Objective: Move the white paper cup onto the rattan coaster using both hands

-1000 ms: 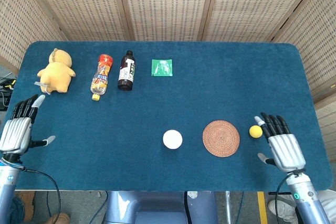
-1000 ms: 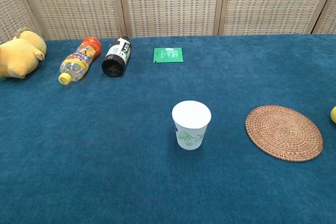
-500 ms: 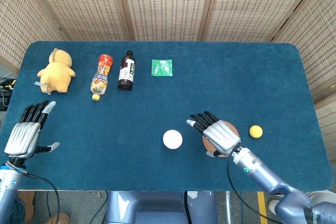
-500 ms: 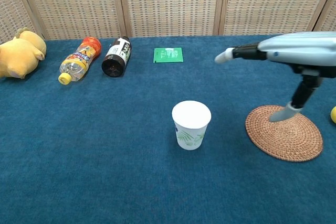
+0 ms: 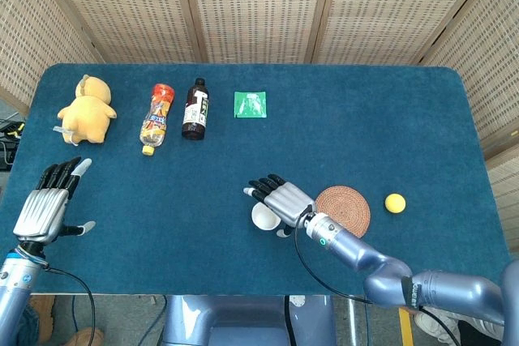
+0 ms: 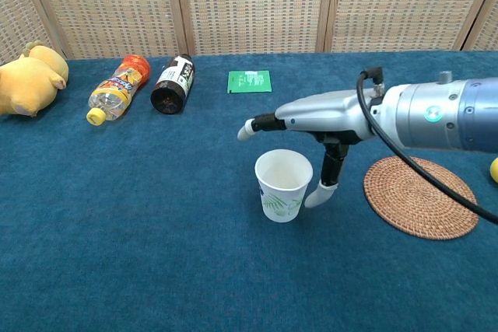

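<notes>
The white paper cup [image 6: 283,185] with a green leaf print stands upright in the middle front of the blue table; it also shows from above [image 5: 261,216]. The rattan coaster [image 6: 420,196] lies flat to its right, a short gap away [image 5: 347,210]. My right hand [image 5: 280,199] hovers over the cup's right side with fingers spread flat above the rim. Its thumb [image 6: 320,193] hangs down just beside the cup's right wall. It holds nothing. My left hand [image 5: 47,205] is far off at the table's left front edge, fingers apart and empty.
A yellow ball [image 5: 395,202] lies right of the coaster. Along the back left lie a yellow plush toy [image 5: 85,108], a yellow-capped bottle [image 5: 156,117], a dark bottle [image 5: 195,108] and a green packet [image 5: 250,104]. Woven screens stand behind the table.
My right hand has swept left from the table's right edge, across the coaster, to the cup. The left hand has drifted slightly to the right. The cup has not moved.
</notes>
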Action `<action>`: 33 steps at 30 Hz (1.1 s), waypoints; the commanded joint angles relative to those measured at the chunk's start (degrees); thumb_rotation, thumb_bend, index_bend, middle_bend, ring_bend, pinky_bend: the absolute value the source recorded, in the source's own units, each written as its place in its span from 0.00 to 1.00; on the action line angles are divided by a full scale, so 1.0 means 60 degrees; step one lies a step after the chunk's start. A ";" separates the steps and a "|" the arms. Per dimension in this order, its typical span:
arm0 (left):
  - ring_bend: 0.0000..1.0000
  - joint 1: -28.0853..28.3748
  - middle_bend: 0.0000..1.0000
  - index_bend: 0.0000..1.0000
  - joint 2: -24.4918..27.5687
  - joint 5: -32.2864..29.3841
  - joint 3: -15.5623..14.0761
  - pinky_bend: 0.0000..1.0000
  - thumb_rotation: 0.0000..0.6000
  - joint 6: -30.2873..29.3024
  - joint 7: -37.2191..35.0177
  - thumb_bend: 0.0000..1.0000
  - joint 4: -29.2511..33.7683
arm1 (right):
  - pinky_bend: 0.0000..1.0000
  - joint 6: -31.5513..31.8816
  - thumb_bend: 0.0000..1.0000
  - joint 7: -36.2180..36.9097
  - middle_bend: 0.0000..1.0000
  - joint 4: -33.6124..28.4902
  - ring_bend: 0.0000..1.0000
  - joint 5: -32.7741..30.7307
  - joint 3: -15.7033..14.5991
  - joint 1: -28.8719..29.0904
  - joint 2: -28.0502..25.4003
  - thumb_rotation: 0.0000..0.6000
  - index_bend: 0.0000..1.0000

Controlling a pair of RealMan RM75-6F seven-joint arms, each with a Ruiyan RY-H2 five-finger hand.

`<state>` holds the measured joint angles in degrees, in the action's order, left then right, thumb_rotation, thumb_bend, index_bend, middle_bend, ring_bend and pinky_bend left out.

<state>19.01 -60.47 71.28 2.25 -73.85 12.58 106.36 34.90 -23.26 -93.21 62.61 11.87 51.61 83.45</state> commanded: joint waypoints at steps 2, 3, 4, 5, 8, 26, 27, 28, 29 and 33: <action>0.00 -0.0011 0.00 0.00 0.0024 -0.0015 0.0039 0.00 1.00 0.0041 -0.0019 0.00 0.0020 | 0.00 0.0124 0.00 -0.0470 0.04 0.0096 0.00 -0.0533 -0.0316 0.0323 0.0195 1.00 0.14; 0.00 -0.0018 0.00 0.00 0.0032 -0.0009 0.0050 0.00 1.00 0.0044 -0.0029 0.00 0.0024 | 0.00 0.0207 0.00 -0.0548 0.06 0.0109 0.00 -0.0603 -0.0371 0.0359 0.0220 1.00 0.16; 0.00 -0.0029 0.00 0.00 0.0047 0.0000 0.0064 0.00 1.00 0.0049 -0.0046 0.00 0.0033 | 0.00 0.0348 0.00 -0.0629 0.10 0.0137 0.01 -0.0653 -0.0429 0.0386 0.0261 1.00 0.19; 0.00 -0.0041 0.00 0.00 0.0058 0.0007 0.0076 0.00 1.00 0.0056 -0.0068 0.00 0.0042 | 0.04 0.0521 0.00 -0.0619 0.16 0.0149 0.05 -0.0640 -0.0459 0.0369 0.0319 1.00 0.24; 0.00 -0.0066 0.00 0.00 0.0066 0.0062 0.0092 0.00 1.00 0.0058 -0.0071 0.00 0.0052 | 0.26 0.0804 0.00 0.0017 0.32 0.0149 0.22 -0.0372 -0.0416 0.0184 0.0494 1.00 0.36; 0.00 -0.0097 0.00 0.00 0.0015 0.0142 0.0135 0.00 1.00 0.0220 0.0137 0.00 0.0120 | 0.49 0.1959 0.28 0.2123 0.50 -0.0462 0.42 0.1116 -0.0251 -0.0767 -0.1091 1.00 0.53; 0.00 -0.0101 0.00 0.00 0.0009 0.0159 0.0131 0.00 1.00 0.0217 0.0163 0.00 0.0139 | 0.49 0.1986 0.28 0.2039 0.50 -0.0570 0.42 0.1041 -0.0335 -0.0857 -0.1321 1.00 0.53; 0.00 -0.0108 0.00 0.00 0.0002 0.0182 0.0124 0.00 1.00 0.0212 0.0183 0.00 0.0158 | 0.49 0.2002 0.28 0.1958 0.50 -0.0684 0.42 0.0982 -0.0444 -0.0951 -0.1543 1.00 0.52; 0.00 -0.0121 0.00 0.00 -0.0005 0.0219 0.0113 0.00 1.00 0.0197 0.0209 0.00 0.0184 | 0.49 0.2005 0.28 0.1872 0.50 -0.0831 0.42 0.0966 -0.0620 -0.1077 -0.1818 1.00 0.52; 0.00 -0.0146 0.00 0.00 -0.0054 0.0353 0.0064 0.00 1.00 0.0163 0.0373 0.00 0.0267 | 0.49 0.1949 0.27 0.1664 0.49 -0.1021 0.41 0.1066 -0.1354 -0.1522 -0.2487 1.00 0.50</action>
<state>18.17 -60.68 73.23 2.73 -72.82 14.57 107.83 46.54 -12.22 -98.38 68.95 6.14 44.28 70.41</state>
